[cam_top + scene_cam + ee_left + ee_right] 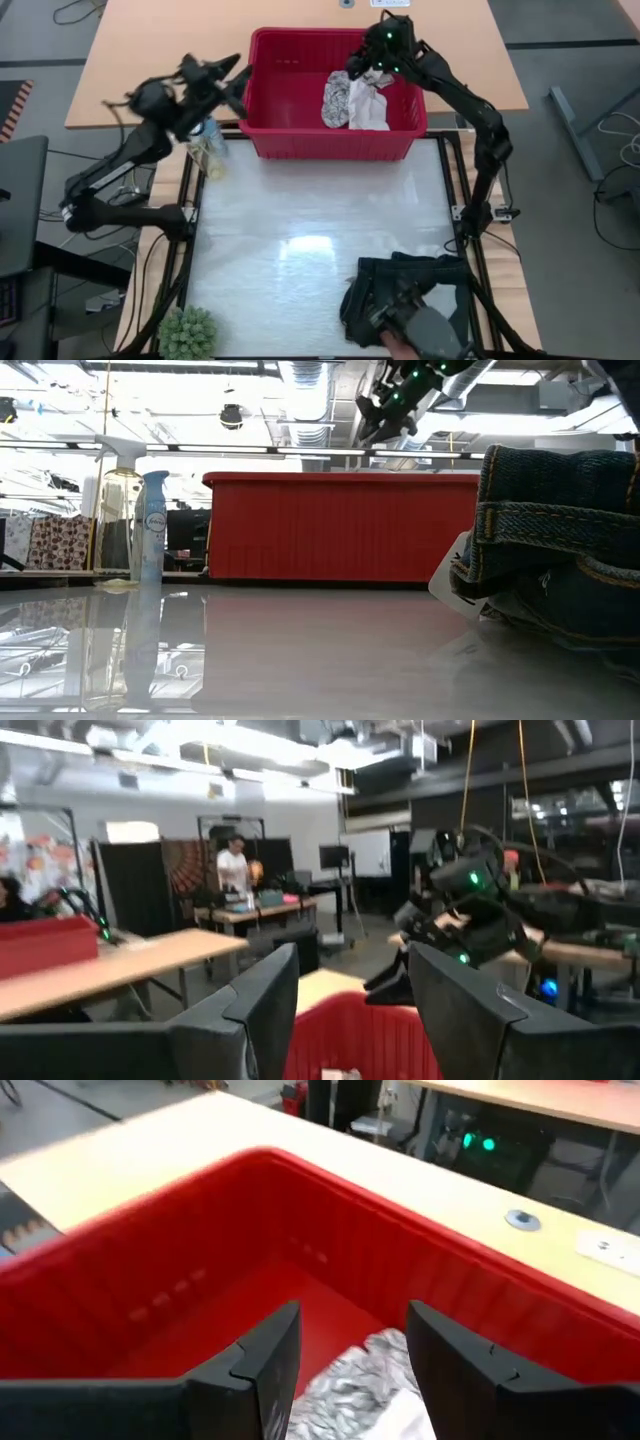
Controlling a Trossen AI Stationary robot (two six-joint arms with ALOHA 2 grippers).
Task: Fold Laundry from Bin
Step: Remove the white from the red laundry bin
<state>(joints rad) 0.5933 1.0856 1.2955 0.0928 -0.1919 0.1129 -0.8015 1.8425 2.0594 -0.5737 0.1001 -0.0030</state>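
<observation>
Left end effector (238, 82) hangs just outside the bin's left wall, above the rim, fingers (262, 1010) parted with nothing between them. A spray bottle (208, 148) stands on the worktop (300, 240) below that arm.

Bin (330, 140), red, sits at the far edge of the worktop. Inside, right of centre, lie the leaf-patterned cloth (336, 100) and the whitish cloth (368, 108), touching each other.

Right end effector (372, 76) hovers over the bin directly above these two cloths, not touching them; fingers (262, 1360) spread, empty.

Dark garment (400, 295) lies folded at the near right corner of the worktop, well apart from both end effectors.
</observation>
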